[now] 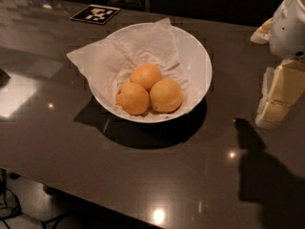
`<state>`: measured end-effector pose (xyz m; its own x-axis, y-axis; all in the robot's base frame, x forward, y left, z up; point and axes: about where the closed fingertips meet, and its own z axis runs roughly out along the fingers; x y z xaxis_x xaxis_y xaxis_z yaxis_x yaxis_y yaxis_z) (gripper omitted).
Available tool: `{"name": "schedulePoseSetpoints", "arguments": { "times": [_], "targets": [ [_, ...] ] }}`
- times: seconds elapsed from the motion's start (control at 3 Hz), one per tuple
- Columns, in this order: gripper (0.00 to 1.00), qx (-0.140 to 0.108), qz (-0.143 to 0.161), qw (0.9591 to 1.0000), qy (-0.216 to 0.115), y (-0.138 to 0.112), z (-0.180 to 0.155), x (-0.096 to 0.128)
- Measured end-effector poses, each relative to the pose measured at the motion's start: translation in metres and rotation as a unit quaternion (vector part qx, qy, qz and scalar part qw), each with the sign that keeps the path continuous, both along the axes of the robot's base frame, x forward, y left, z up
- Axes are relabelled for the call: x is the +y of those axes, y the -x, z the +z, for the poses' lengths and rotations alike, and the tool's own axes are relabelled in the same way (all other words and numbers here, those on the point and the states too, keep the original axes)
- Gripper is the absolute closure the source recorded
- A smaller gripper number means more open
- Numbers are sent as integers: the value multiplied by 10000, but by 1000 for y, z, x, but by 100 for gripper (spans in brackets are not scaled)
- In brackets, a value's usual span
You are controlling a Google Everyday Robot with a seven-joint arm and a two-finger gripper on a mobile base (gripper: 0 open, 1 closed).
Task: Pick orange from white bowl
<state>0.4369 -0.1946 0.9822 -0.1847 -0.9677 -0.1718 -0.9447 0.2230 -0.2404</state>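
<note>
The white bowl [198,56] stands on the dark glossy table, lined with crumpled white paper that spills over its left rim. Three fruits lie together in it. The orange [166,95], the palest and slightly largest, is at the front right. Two deeper-orange fruits sit next to it, one behind [146,76] and one at the front left [132,98]. My gripper [279,97] hangs at the right edge of the camera view, well to the right of the bowl and well above the table. It holds nothing that I can see.
A black-and-white marker tag [96,14] lies flat on the table behind the bowl at the far left. The table's front edge runs along the lower left, with floor and cables below it. The gripper's shadow falls on the table at the lower right.
</note>
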Motion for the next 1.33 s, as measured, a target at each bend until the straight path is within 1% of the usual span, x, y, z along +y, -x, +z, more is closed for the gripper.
{"name": "schedulePoseSetpoints", "arguments": {
  "times": [0.33,0.67,1.0,1.33],
  "targets": [
    [0,162,341,9993,71,-1,-5,18],
    [0,164,350,9992,73,-1,-5,18],
    [0,90,430,9990,-67,-5,-4,31],
    [0,262,581,9979,-62,-14,-10,61]
  ]
}}
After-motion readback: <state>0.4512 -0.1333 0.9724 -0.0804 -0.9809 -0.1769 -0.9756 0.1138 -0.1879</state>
